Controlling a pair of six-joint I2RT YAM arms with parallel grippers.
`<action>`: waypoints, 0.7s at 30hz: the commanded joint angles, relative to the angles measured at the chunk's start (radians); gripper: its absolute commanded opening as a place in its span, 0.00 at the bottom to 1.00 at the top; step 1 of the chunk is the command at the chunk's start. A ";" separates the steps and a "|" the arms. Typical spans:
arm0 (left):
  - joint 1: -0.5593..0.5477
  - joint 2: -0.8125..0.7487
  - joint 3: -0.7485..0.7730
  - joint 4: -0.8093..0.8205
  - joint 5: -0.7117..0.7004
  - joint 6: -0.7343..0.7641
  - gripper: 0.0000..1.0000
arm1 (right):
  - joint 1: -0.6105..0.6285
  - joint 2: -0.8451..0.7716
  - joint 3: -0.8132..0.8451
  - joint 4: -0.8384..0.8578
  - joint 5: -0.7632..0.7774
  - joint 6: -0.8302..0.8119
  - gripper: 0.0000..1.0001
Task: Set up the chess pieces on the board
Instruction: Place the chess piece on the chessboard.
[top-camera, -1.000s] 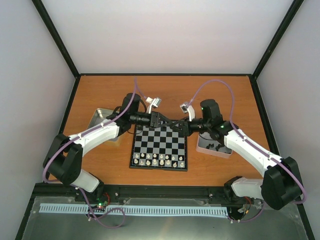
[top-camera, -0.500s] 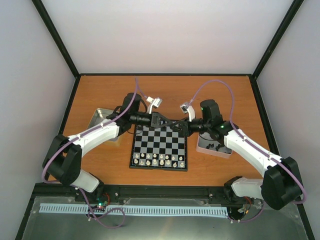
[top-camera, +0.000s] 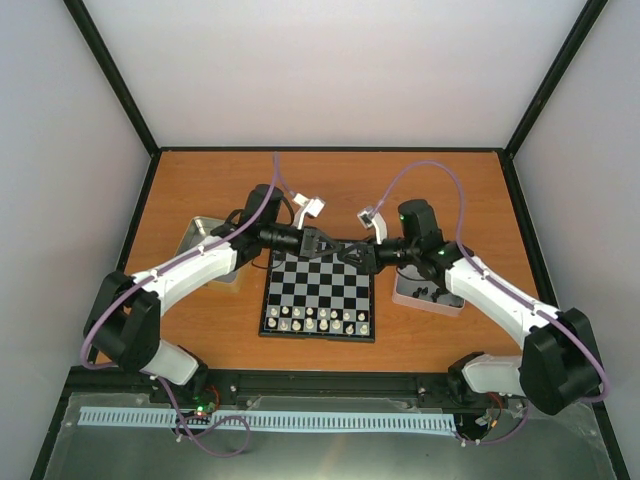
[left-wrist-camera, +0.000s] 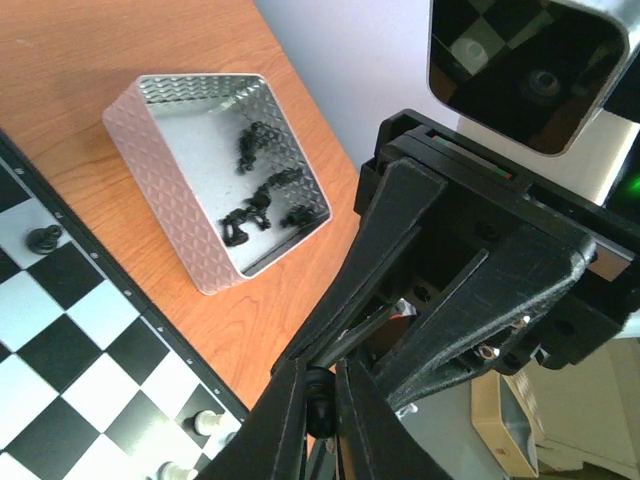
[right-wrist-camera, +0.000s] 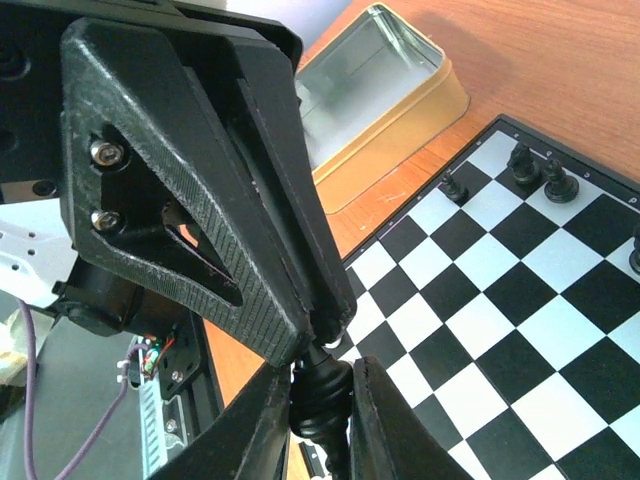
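Left gripper (top-camera: 325, 243) has closed up in the last second. Arms have barely shifted otherwise, and both are still meeting over the far edge of the board (top-camera: 318, 290).

Containers:
- Right tray (left-wrist-camera: 160, 190), textured metal, sits on the desk (top-camera: 450, 190) just right of the board. There is a loose cluster of black pieces (left-wrist-camera: 262, 195) inside, mostly toward one end.
- Left tray (right-wrist-camera: 400, 130), smooth-walled, sits on the desk just off the board's left edge. Its floor shows as bare metal in the right wrist view.

Board:
- White pieces (top-camera: 320, 320) stand along the two near rows.
- A few black men (right-wrist-camera: 537, 172) stand at the far left corner, with a black pawn (right-wrist-camera: 455, 187) one square in from them.
- Middle squares show only checks.

Grippers:
- Right gripper (right-wrist-camera: 320, 420): narrow gap, fingers (right-wrist-camera: 385, 430) pressed on both sides of a black piece (right-wrist-camera: 320, 395), gripping its body. The piece is in the air above the board and touches no square.
- Left gripper: fingers (right-wrist-camera: 270, 260) drawn together, tips pinched on the top of that same piece. The left wrist view shows the piece's small round head wedged between the tips.
- So both grippers are clamped on one piece at once, tip to tip. The right has the lower part and the left has the head.
- Neither gripper touches the board or a tray.
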 joint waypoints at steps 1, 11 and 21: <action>0.039 0.029 0.032 -0.033 -0.197 0.039 0.01 | 0.007 0.035 0.001 0.020 -0.044 0.027 0.18; 0.039 0.145 0.021 -0.053 -0.277 0.032 0.01 | 0.020 0.208 -0.008 0.195 -0.023 0.134 0.22; 0.039 0.131 0.018 -0.141 -0.412 0.072 0.01 | 0.022 0.276 -0.013 0.187 0.085 0.170 0.22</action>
